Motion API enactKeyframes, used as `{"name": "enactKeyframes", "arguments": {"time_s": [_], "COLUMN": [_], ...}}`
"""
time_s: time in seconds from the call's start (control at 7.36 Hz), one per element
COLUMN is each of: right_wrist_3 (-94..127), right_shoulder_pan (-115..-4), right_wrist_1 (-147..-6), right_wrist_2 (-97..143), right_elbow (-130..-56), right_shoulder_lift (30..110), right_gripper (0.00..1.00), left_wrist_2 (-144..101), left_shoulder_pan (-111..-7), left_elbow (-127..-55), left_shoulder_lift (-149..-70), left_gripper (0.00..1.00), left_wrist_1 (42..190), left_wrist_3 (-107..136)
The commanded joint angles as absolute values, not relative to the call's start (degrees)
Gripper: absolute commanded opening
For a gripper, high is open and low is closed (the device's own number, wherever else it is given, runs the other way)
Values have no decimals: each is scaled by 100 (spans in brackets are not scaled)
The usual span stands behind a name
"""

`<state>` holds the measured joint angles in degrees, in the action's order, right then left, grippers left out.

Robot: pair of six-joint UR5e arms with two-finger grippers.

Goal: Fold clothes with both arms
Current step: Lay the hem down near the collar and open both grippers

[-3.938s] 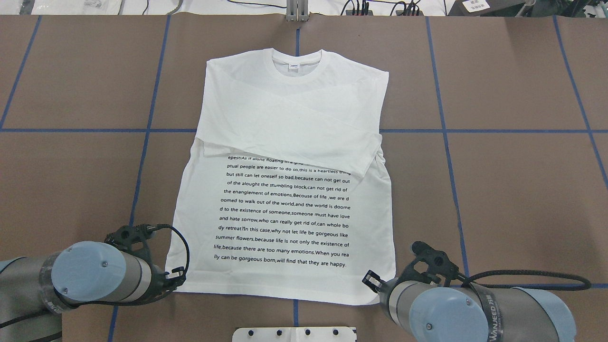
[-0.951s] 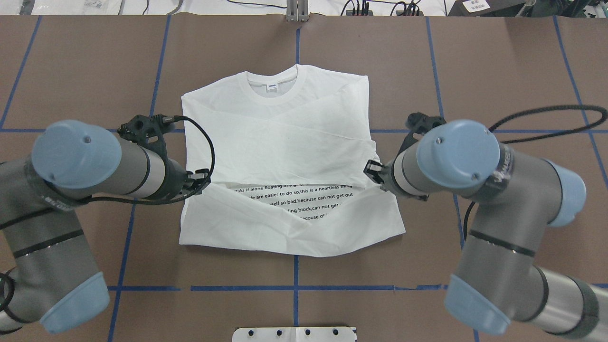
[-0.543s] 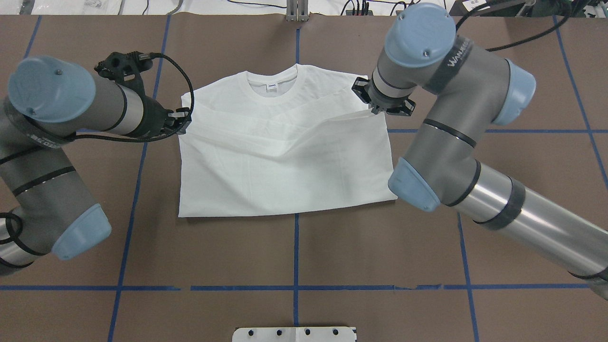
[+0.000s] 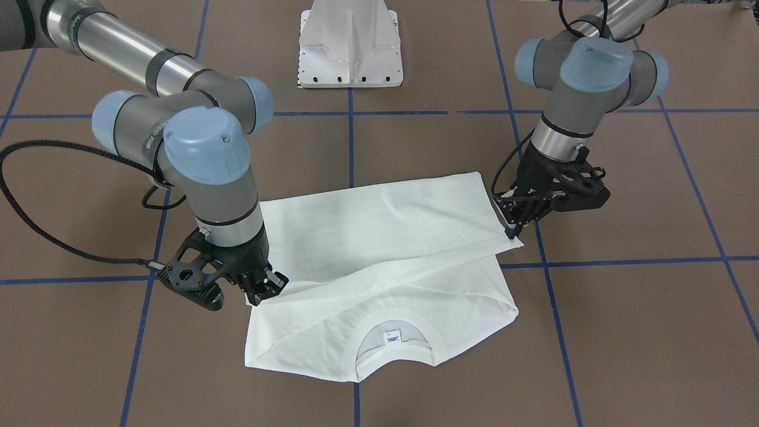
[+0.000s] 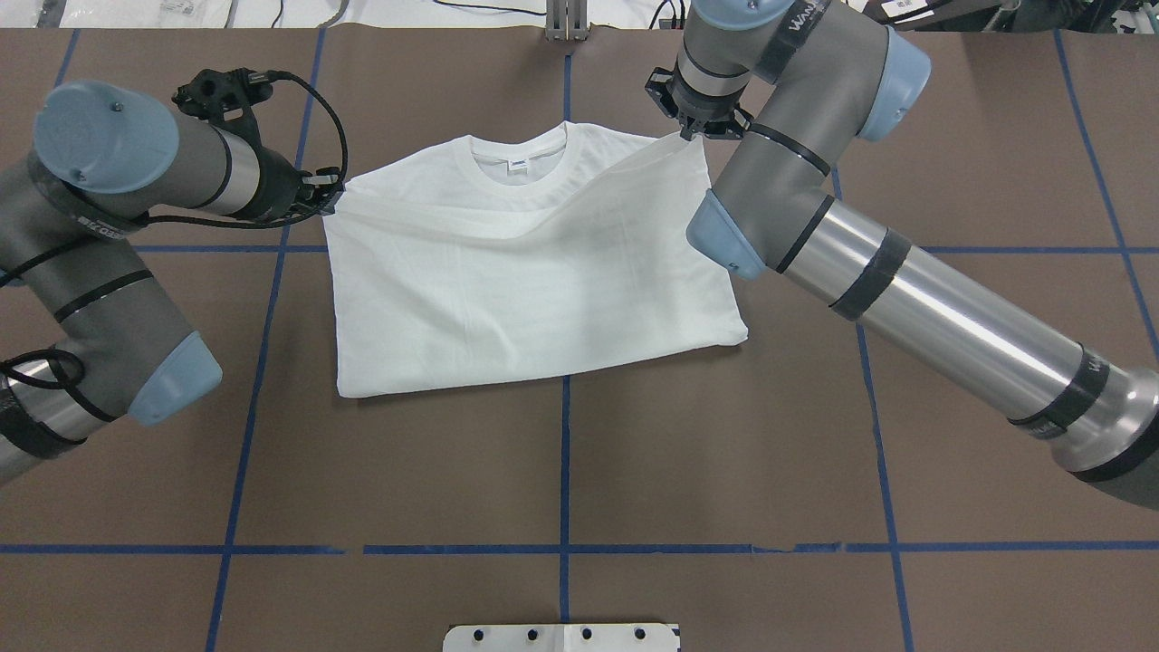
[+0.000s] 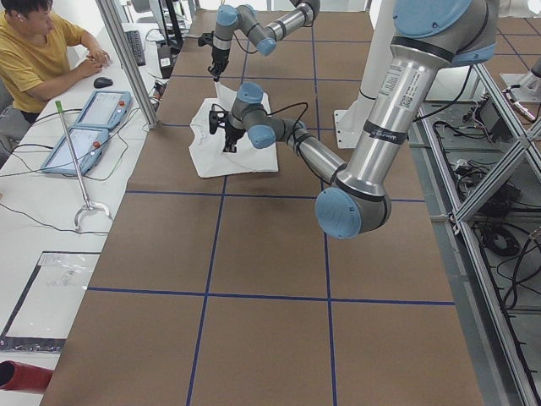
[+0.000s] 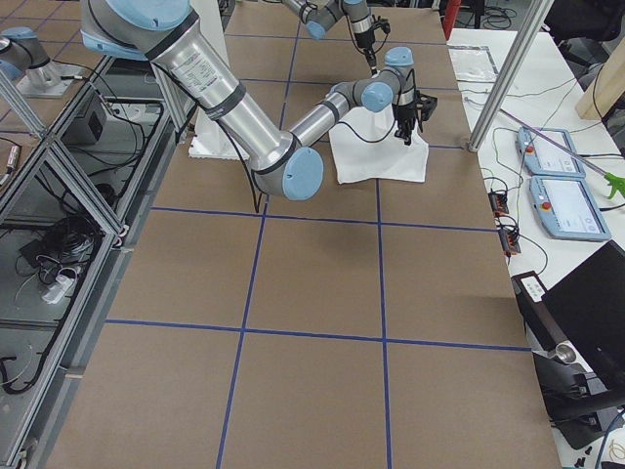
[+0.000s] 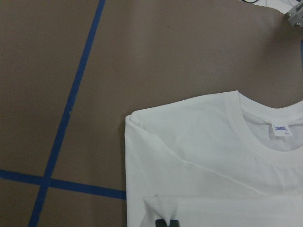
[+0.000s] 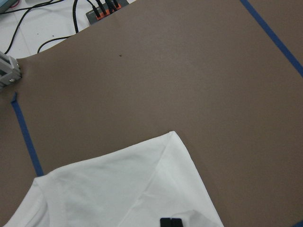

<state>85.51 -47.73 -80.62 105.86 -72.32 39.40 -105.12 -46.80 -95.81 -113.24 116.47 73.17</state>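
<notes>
In the upper middle of the overhead frame, the white T-shirt (image 5: 534, 299) is seen lying doubled on the brown surface (image 5: 724, 453), its lower half brought up over the chest and the fold line turned toward the bottom of the frame. The ribbed collar (image 4: 388, 316) and the neck label (image 5: 518, 166) are left uncovered at the top edge. At upper left, one corner of the turned-up hem is pinched by the left tool (image 5: 330, 192), fingers pressed together on the cloth. At upper right, the other hem corner is gripped the same way by the right tool (image 5: 690, 134). Both corners are held a little off the layer beneath, and the hem is seen sagging between them. Blue tape lines (image 5: 563, 471) are crossed by the shirt.
</notes>
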Motion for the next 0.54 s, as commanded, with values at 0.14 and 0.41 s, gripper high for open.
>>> {"name": "enactKeyframes", "arguments": {"time_s": [0.14,0.41], "right_wrist_3": [8525,8552], "right_shoulder_pan": [-4834,-4834], "right_wrist_1": [-7656,-7445], "right_wrist_2": [10591,10591], "right_elbow": [-6128,-5907], "right_shoulder_lift": [3393,3384], "right_gripper": [0,0], "left_wrist_2": [-10494,-10494], "left_shoulder_pan": [-4825,-4825], "left_elbow": [-8449,-8323], "left_shoulder_lift": [-11627,-11637], "left_gripper": [0,0], "left_wrist_1": [12313,12515], "left_wrist_3": [7242,7225]}}
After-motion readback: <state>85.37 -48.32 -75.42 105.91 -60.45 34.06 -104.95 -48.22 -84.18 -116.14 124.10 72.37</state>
